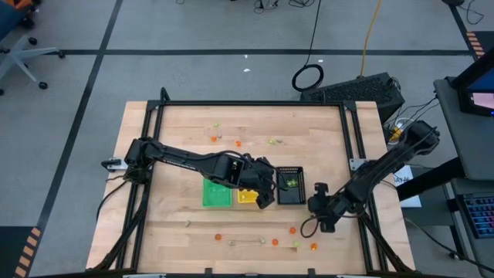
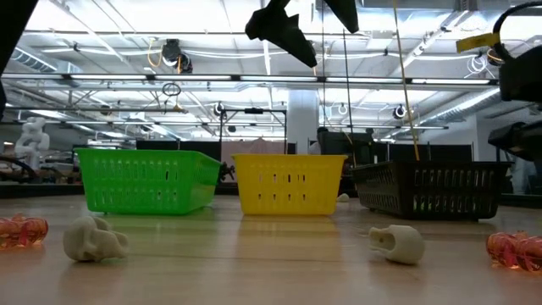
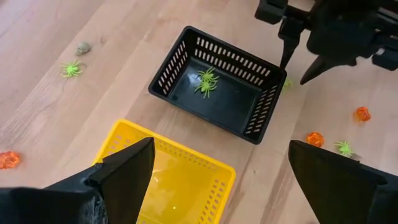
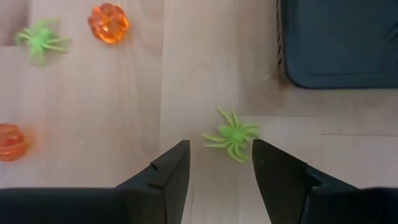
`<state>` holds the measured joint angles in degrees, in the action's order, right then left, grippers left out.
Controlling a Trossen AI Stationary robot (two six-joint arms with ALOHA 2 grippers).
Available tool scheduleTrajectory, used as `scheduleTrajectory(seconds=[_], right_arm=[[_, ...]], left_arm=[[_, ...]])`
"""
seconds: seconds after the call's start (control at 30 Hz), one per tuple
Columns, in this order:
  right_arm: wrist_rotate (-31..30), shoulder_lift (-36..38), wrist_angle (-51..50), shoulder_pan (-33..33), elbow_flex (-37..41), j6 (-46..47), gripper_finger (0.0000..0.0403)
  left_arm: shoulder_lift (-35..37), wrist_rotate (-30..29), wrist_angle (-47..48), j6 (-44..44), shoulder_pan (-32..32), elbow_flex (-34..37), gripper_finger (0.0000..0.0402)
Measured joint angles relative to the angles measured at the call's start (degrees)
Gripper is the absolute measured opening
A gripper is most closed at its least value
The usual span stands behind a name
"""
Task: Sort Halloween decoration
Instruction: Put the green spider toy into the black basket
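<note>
We note two green spiders (image 3: 206, 81) lying inside the black tray (image 3: 186, 56). One more green spider (image 4: 232, 135) lies flat on the table (image 4: 124, 93) just beside that tray. Orange pumpkins (image 4: 108, 22) and further green spiders (image 4: 41, 38) lie scattered nearby. Two whitish skulls (image 2: 93, 239) rest on their sides at the near edge.

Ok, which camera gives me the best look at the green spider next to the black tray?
The right wrist view: the green spider lies just ahead of the open right gripper. The left wrist view catches only a sliver behind the black tray; the high and low views don't resolve it.
</note>
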<state>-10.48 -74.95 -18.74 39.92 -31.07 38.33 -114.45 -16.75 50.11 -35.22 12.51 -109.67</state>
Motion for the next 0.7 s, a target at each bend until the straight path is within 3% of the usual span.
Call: scheduleTrajectory(seconds=[0.33,0.57,0.7], right_arm=[[-0.3,-3.2,0.9,0.0,-0.2,2.3,0.0156],[-0.8,-3.3,0.8,0.0,-0.2,4.9,0.0106],[-1.5,-3.3,0.8,0.0,-0.1,6.7,0.0099]], left_arm=[[0.0,0.0,0.1,1.5,0.0,0.0,0.0368],[0.0,0.0,0.2,1.5,0.0,0.0,0.0368],[0.0,0.0,0.2,1.5,0.0,0.0,0.0368]])
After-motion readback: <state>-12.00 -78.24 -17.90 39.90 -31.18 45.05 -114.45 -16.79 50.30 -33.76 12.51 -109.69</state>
